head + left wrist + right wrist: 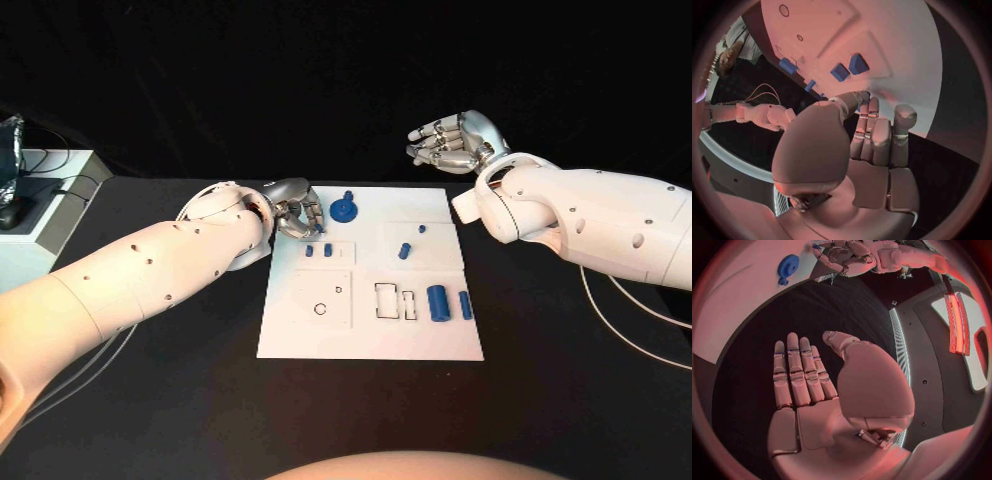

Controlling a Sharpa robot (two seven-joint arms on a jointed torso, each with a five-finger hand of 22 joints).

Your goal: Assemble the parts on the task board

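Currently, the left hand is positioned over the far left corner of the task board, with its fingers lying close together and pointing down toward the white surface; whether the fingertips touch the board cannot be determined. A small blue part is visible in its grasp. Two small blue parts lie side by side on the board just beside this hand, on its near side. A round blue gear-like part sits near the board's far edge, just to the right of the left hand. The right hand is raised beyond the far right corner of the board, well apart from all parts. Its fingers are extended, lie side by side and hold nothing. Two blue cylinders lie side by side on the right portion of the board, toward its near edge, next to a rectangular outline.
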